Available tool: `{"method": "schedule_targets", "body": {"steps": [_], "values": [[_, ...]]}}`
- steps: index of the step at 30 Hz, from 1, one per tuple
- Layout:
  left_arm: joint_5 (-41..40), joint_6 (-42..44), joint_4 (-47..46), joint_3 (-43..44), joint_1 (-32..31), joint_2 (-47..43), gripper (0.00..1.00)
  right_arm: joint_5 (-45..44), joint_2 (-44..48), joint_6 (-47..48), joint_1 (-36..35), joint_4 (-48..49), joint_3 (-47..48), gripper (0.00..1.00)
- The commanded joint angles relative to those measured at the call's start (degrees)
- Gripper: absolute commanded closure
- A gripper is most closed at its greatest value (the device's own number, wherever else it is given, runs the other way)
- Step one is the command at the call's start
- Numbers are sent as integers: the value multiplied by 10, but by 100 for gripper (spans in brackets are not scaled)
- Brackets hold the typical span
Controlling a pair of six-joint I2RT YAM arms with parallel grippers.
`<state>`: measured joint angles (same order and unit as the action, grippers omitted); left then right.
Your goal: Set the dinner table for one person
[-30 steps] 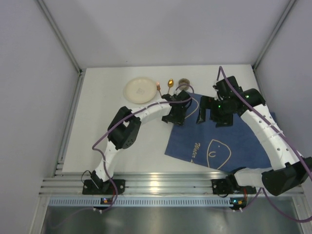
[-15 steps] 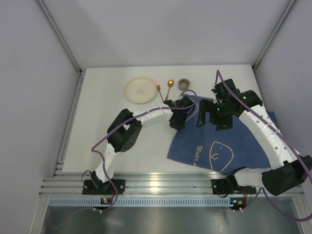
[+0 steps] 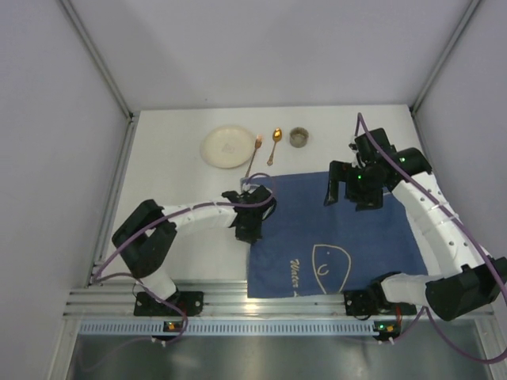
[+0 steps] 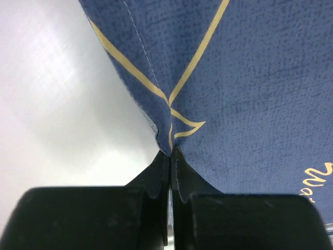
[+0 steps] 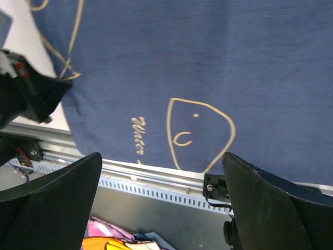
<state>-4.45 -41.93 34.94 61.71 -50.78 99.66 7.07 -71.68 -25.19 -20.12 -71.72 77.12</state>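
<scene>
The dinner table (image 3: pixel 170 186) is a white tabletop. On it lies a navy cloth (image 3: pixel 348 237) with gold fish outlines and script, spread across the right half. My left gripper (image 3: pixel 247 225) is low at the cloth's left edge and shut on it. In the left wrist view the fingertips (image 4: pixel 170 154) pinch a fold of the cloth (image 4: pixel 250 78). My right gripper (image 3: pixel 354 188) hangs open above the cloth's far edge with nothing between its fingers (image 5: pixel 52 198). The right wrist view looks down on the cloth (image 5: pixel 208 62).
A cream plate (image 3: pixel 227 147), a copper fork (image 3: pixel 253 156), a copper spoon (image 3: pixel 274 143) and a small cup (image 3: pixel 299 137) lie along the far side. The metal rail (image 3: pixel 261 301) borders the near edge, and the cloth reaches it.
The left gripper shut on the cloth's left edge and dragged it left and toward the near edge. The cloth now lies flatter and nearer the rail. The right gripper stayed open, almost still.
</scene>
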Motion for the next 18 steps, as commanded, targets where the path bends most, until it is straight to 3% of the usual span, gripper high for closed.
{"method": "schedule_targets", "body": {"steps": [1,4,9,13,18], "values": [[-60,-57,76,-52,5,-102,100,-4,-2,14,8,20,6,0],[-85,-83,99,-84,13,-155,100,-1,-17,19,8,23,15,0],[-102,-101,145,-117,86,-200,100,0,-43,29,9,28,36,0],[-88,-66,137,-131,154,-235,100,8,-66,33,8,36,43,0],[-84,-19,132,-109,225,-216,100,15,-79,35,8,46,41,0]]}}
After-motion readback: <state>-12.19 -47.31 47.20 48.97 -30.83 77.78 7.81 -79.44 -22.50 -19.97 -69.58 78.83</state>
